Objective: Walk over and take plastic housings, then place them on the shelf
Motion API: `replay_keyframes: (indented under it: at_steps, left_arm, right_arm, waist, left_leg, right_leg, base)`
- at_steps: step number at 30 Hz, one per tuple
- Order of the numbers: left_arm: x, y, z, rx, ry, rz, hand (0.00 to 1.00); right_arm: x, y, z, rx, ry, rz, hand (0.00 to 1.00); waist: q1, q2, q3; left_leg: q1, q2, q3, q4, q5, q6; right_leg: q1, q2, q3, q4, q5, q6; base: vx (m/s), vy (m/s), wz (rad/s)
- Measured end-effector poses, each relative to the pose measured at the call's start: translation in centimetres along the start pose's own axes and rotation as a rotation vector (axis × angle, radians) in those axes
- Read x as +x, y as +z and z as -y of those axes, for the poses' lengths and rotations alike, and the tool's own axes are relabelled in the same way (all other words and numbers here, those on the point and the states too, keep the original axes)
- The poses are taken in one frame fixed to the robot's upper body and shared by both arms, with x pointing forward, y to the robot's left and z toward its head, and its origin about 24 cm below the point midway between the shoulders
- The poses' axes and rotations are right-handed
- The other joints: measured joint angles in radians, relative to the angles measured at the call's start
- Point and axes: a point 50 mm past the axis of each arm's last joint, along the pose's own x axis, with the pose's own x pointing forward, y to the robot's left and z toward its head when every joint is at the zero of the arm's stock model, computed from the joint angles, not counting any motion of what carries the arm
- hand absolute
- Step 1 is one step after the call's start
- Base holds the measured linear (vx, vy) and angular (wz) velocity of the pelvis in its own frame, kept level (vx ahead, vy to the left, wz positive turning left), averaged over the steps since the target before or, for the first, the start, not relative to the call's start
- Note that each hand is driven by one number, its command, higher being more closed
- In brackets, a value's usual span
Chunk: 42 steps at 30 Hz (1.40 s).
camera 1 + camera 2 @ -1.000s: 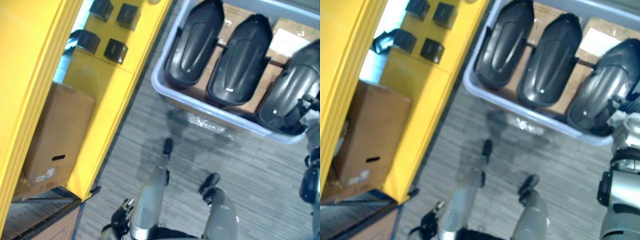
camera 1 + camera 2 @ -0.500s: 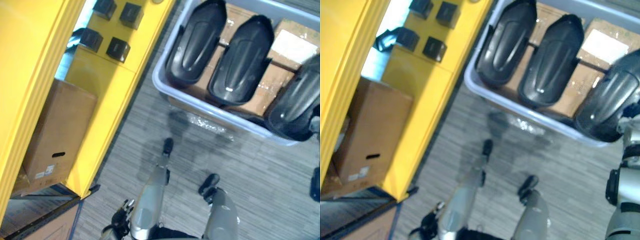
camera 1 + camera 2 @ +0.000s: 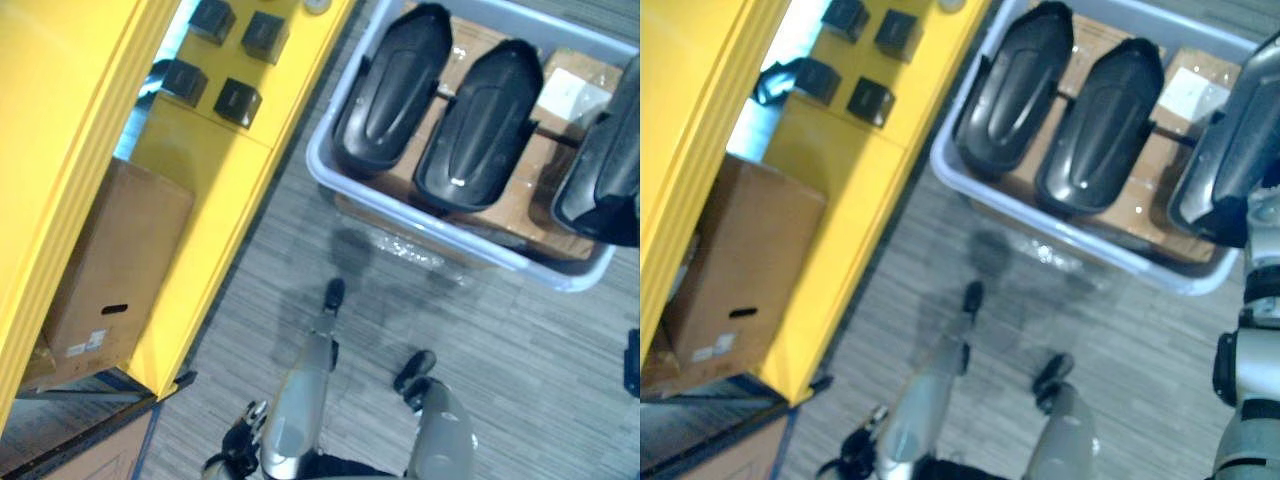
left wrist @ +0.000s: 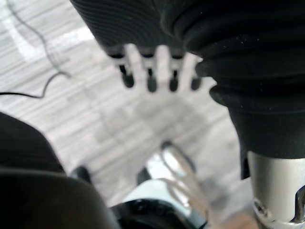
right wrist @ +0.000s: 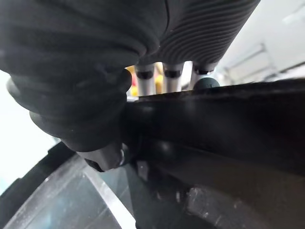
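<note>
**Lifted housing** (image 3: 1225,140): black and glossy, at the right end of the grey bin (image 3: 420,228).
- It stands steeply tipped, far end high. The near end hangs over the brown cardboard (image 3: 545,205) packing, inside the bin's near rim.
- A second ago it lay flatter and lower, with its near end just inside that rim. Now it is raised, and bare packing shows where it sat.
- The shelf and the other parts keep almost the same places in the eye views. So the housing has moved, not the camera.
- Judgement: the pick is made and the lift is under way. The carry to the shelf is next.

**Right hand** (image 5: 172,78): in its wrist view the fingers hook over the housing's dark edge with the thumb on the opposite side, clenched on it. The eye views give the housing's tilt and its place in the bin but hide the grip behind the part. The wrist view gives the grip and nothing of the bin.

**Left hand** (image 4: 162,67): in its wrist view the fingers are straight and loose, hanging over the grey floor (image 3: 520,350). It holds nothing.

**Two housings** (image 3: 390,90) lie side by side in the bin, left of the lifted one and apart from it.

**Shelf** (image 3: 60,150): yellow, at the left, well apart from the lifted housing.
- Small black boxes (image 3: 230,100) sit on one level.
- A cardboard box (image 3: 115,260) sits lower down.
- Judgement: a leftward turn is needed to reach it, keeping the long part clear of the bin rim.
</note>
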Motion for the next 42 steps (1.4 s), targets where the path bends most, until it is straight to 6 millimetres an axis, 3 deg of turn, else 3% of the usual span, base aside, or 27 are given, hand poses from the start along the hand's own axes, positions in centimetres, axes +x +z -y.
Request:
replay_keyframes:
  at_steps: [3,4,5,6,8,11,13,16,20,23,26,32,37,42]
  left_arm:
    - [0.1,0.6,0.1,-0.009,-0.003,0.025,0.00]
    - [0.1,1.6,-0.1,-0.023,0.059,0.099,0.00]
    - [-0.5,5.2,-1.1,-0.055,0.243,0.345,0.00]
    - [-0.9,6.5,-1.5,-0.047,0.295,0.420,0.00]
    - [-1.3,7.5,-2.0,-0.003,0.347,0.470,0.00]
    - [-1.8,9.9,-1.9,-0.010,0.408,0.574,0.00]
    - [-3.2,13.3,-1.7,0.237,0.567,0.733,0.00]
    - [-3.5,15.6,-0.6,0.387,0.626,0.831,0.00]
    - [-3.6,15.7,-0.3,0.504,0.688,0.859,0.00]
    - [-3.8,15.9,-0.1,0.569,0.714,0.896,0.00]
    - [-4.5,17.8,2.6,0.642,0.602,1.035,0.00]
    - [-5.5,19.4,9.7,0.716,0.201,1.190,0.00]
    - [-4.6,17.5,14.7,0.704,-0.212,0.994,0.00]
    - [-3.4,15.5,17.7,0.628,-0.414,0.772,0.00]
  right_arm:
    - [-0.1,0.1,-0.2,-0.005,0.005,0.009,1.00]
    - [-0.4,0.2,-0.4,0.009,-0.012,0.025,1.00]
    - [-1.2,0.5,-0.8,0.049,-0.074,0.082,1.00]
    - [-1.4,1.3,-0.8,0.085,-0.098,0.118,1.00]
    - [-1.7,2.0,-0.8,0.119,-0.116,0.157,1.00]
    - [-3.8,0.2,-2.3,0.122,-0.076,0.140,1.00]
    - [-8.0,-2.0,-5.0,0.140,-0.049,0.126,1.00]
    - [-9.3,-2.1,-5.2,0.166,-0.057,0.164,1.00]
    - [-10.7,-1.8,-5.5,0.188,-0.045,0.208,1.00]
    - [-12.4,-2.1,-6.2,0.194,-0.003,0.226,1.00]
    - [-13.9,-2.6,-6.5,0.188,0.031,0.248,1.00]
    - [-15.3,-2.8,-7.0,0.150,0.098,0.304,1.00]
    - [-16.6,-2.0,-7.7,0.142,0.197,0.383,1.00]
    - [-18.2,-0.8,-8.3,0.186,0.260,0.435,1.00]
  waist:
    - [0.000,-0.011,0.001]
    - [0.001,-0.020,0.005]
    - [0.002,-0.051,0.001]
    - [0.003,-0.063,-0.002]
    - [0.003,-0.076,-0.006]
    - [0.004,-0.114,-0.005]
    - [-0.001,-0.180,-0.018]
    - [-0.003,-0.209,-0.029]
    - [-0.005,-0.232,-0.051]
    - [-0.005,-0.267,-0.098]
    - [-0.014,-0.293,-0.148]
    - [-0.040,-0.276,-0.236]
    - [-0.067,-0.229,-0.288]
    - [-0.093,-0.209,-0.307]
  left_leg:
    - [0.008,0.002,0.000,-0.025,0.009,-0.003]
    - [0.016,0.010,-0.005,-0.031,0.014,-0.005]
    - [0.049,0.011,-0.014,-0.040,0.017,-0.009]
    - [0.058,0.010,-0.014,-0.044,0.017,-0.009]
    - [0.062,0.011,-0.019,-0.061,0.020,-0.012]
    - [0.119,0.013,-0.024,-0.099,0.021,-0.011]
    - [0.172,0.017,-0.024,-0.117,0.027,-0.020]
    - [0.188,0.025,-0.020,-0.122,0.027,-0.020]
    - [0.257,0.030,0.014,-0.163,0.025,-0.017]
    - [0.296,0.035,0.044,-0.216,0.033,-0.013]
    - [0.307,0.034,0.057,-0.216,0.033,-0.015]
    - [0.329,0.024,0.072,-0.217,0.029,-0.015]
    - [0.361,0.031,0.098,-0.224,0.017,-0.003]
    - [0.369,0.044,0.125,-0.224,0.017,-0.003]
  right_leg:
    - [0.003,0.005,-0.003,-0.014,0.005,0.002]
    - [0.021,0.018,-0.012,-0.030,0.014,0.000]
    - [0.062,0.022,-0.013,-0.041,0.014,0.000]
    - [0.072,0.022,-0.013,-0.048,0.011,-0.002]
    - [0.071,0.025,-0.014,-0.051,0.007,-0.003]
    - [0.127,0.036,-0.021,-0.091,0.008,0.000]
    - [0.189,0.048,-0.031,-0.121,0.009,0.002]
    - [0.213,0.057,-0.032,-0.147,0.026,0.000]
    - [0.267,0.071,-0.005,-0.203,0.051,0.004]
    - [0.280,0.080,0.016,-0.244,0.060,0.004]
    - [0.307,0.086,0.021,-0.287,0.089,0.008]
    - [0.347,0.082,0.029,-0.341,0.121,0.015]
    - [0.365,0.085,0.059,-0.352,0.129,0.015]
    - [0.365,0.089,0.084,-0.377,0.146,0.014]
  base:
    - [0.01,-0.013,0.01]
    - [0.07,-0.080,0.16]
    - [0.06,-0.086,0.18]
    - [0.04,-0.057,0.15]
    - [-0.03,-0.029,0.02]
    - [-0.02,-0.042,0.09]
    - [0.04,-0.112,0.07]
    - [0.01,-0.041,-0.05]
    - [-0.02,-0.022,-0.21]
    - [0.00,-0.020,-0.24]
    - [0.06,-0.021,-0.08]
    - [0.03,0.000,-0.05]
    - [-0.06,0.009,-0.13]
    - [-0.05,0.006,-0.19]
